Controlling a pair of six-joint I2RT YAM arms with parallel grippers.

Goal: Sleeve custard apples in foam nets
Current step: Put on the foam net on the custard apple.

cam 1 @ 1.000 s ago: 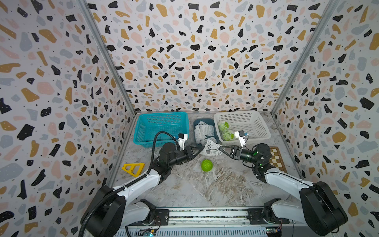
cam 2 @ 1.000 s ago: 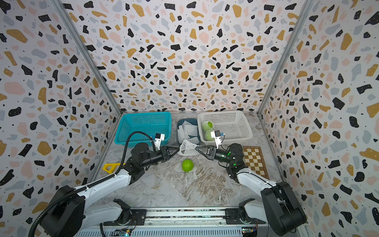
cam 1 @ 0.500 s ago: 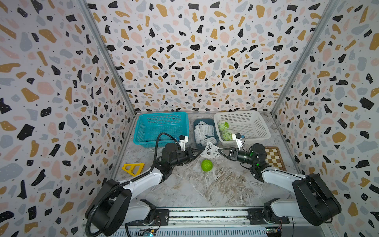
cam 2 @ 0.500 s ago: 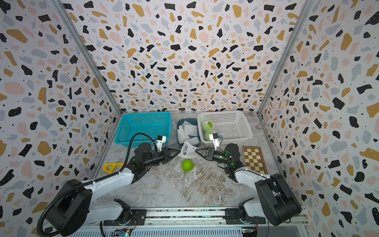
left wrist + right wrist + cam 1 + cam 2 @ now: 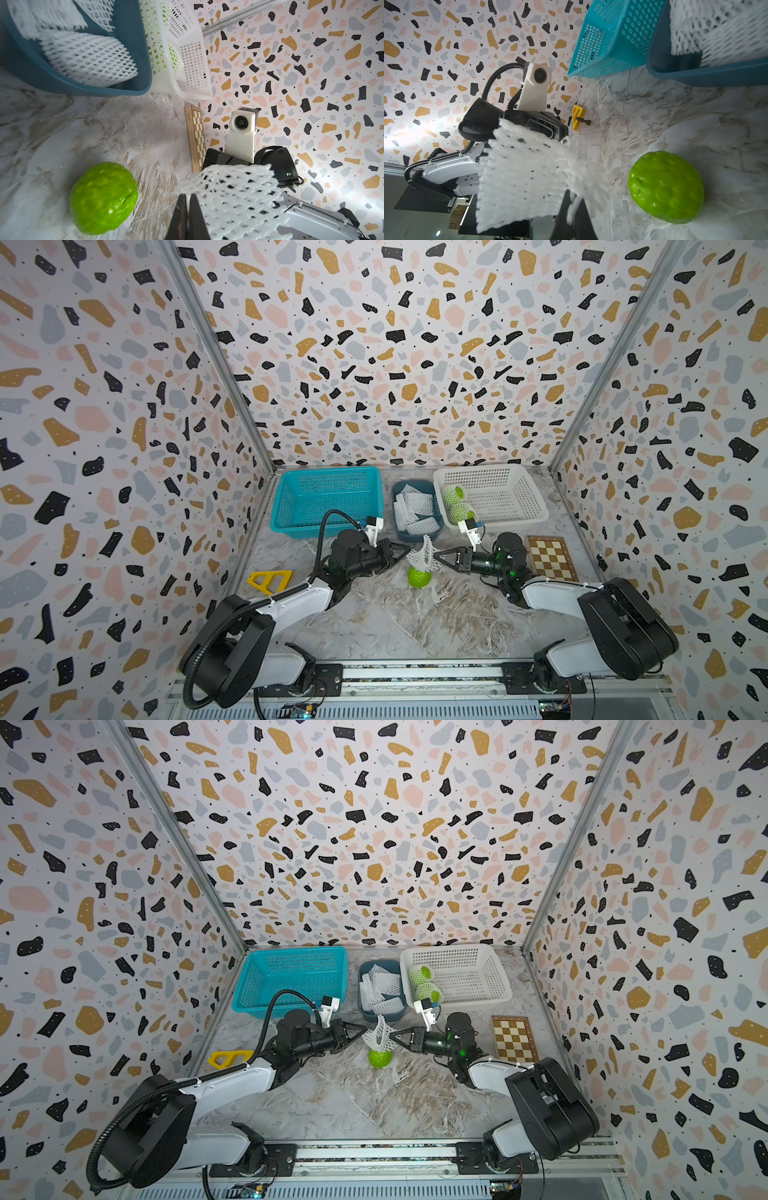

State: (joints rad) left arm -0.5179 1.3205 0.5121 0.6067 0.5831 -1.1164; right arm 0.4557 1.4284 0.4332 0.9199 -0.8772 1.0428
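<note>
The left gripper (image 5: pixel 408 550) and right gripper (image 5: pixel 436 556) are each clamped shut on opposite edges of one net (image 5: pixel 422 556), holding it between them above the table (image 5: pixel 374 614). The bare apple (image 5: pixel 418 577) sits on the table just below the net, nearer the front edge than the back. In the wrist views it lies apart from the tips. Spare nets (image 5: pixel 415 506) fill the bin (image 5: pixel 415 536) at the back edge. Beside the bin, two netted apples (image 5: pixel 455 502) rest in the white basket (image 5: pixel 507 497).

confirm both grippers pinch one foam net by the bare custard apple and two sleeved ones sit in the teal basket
Wrong basket: the two sleeved custard apples sit in the white basket, seen in both top views. The left gripper and right gripper do pinch one foam net by the bare custard apple.
</note>
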